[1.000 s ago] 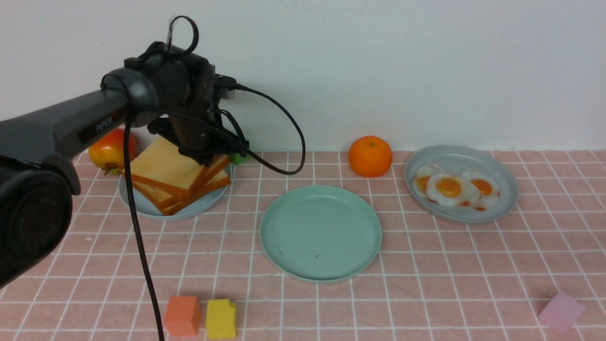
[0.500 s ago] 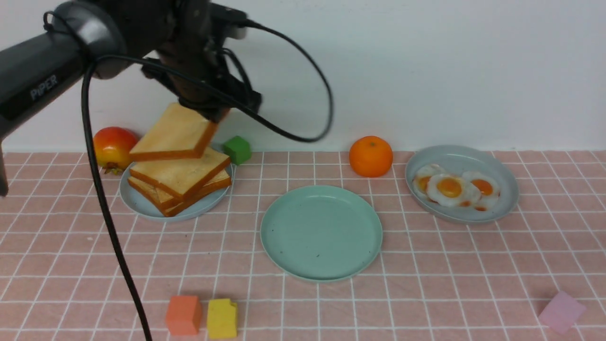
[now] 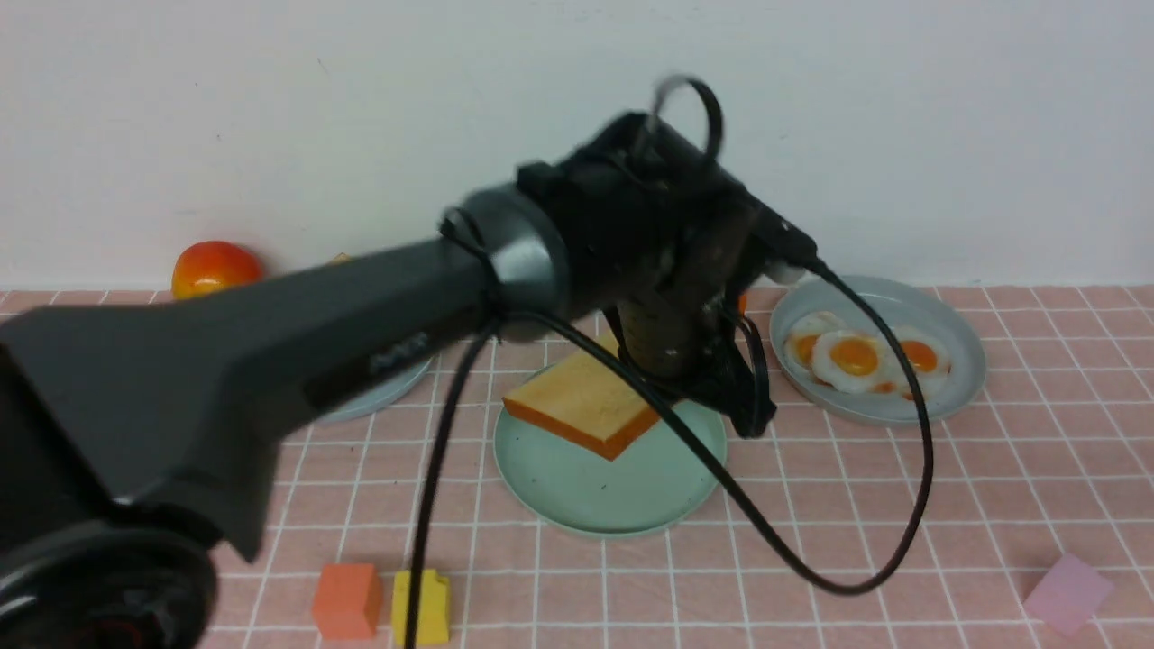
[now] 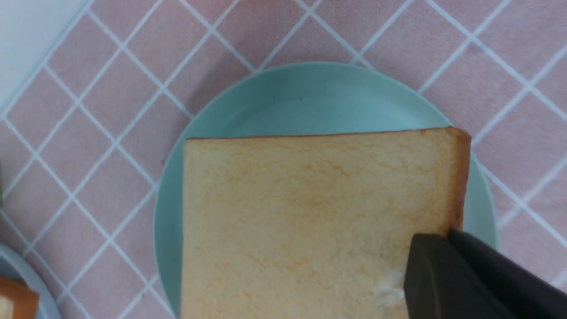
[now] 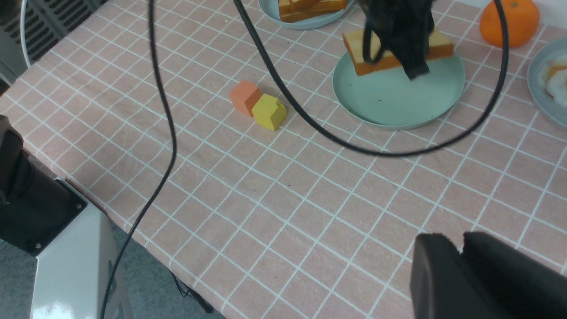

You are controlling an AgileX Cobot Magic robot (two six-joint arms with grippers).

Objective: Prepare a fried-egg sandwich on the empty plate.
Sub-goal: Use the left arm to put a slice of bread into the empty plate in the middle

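Everything is placed from the mint-green plate (image 3: pixel 606 498), which sits mid-counter (image 3: pixel 902 505). Far to its left and back by the wall lies a red-yellow fruit (image 3: pixel 216 268). Nearer, also left and a little back, a blue-grey plate (image 5: pixel 305 20) carries stacked toast (image 5: pixel 310 5); in the front view the left arm (image 3: pixel 270 379) covers most of it. Left of the mint-green plate and toward the robot stand an orange cube (image 3: pixel 347 599) and a yellow block (image 3: pixel 422 606), touching or nearly so.

Over the mint-green plate itself, the left fingers (image 4: pixel 465 274) are clamped on one edge of a toast slice (image 3: pixel 581 401), near its middle. The slice hangs tilted above the plate's back half, its low corner toward the robot; whether it touches the plate cannot be told.

Back and right of the plate is an orange (image 5: pixel 509 22), largely hidden behind the arm in the front view. Further right, a second blue-grey plate (image 3: pixel 957 392) holds three fried eggs (image 3: pixel 856 356). Right of the mint-green plate and toward the robot lies a pale pink block (image 3: pixel 1068 590).

The right fingers (image 5: pixel 443 274) hang well apart from the plate, on the robot's side, holding nothing. They are close together; whether they quite meet cannot be told.
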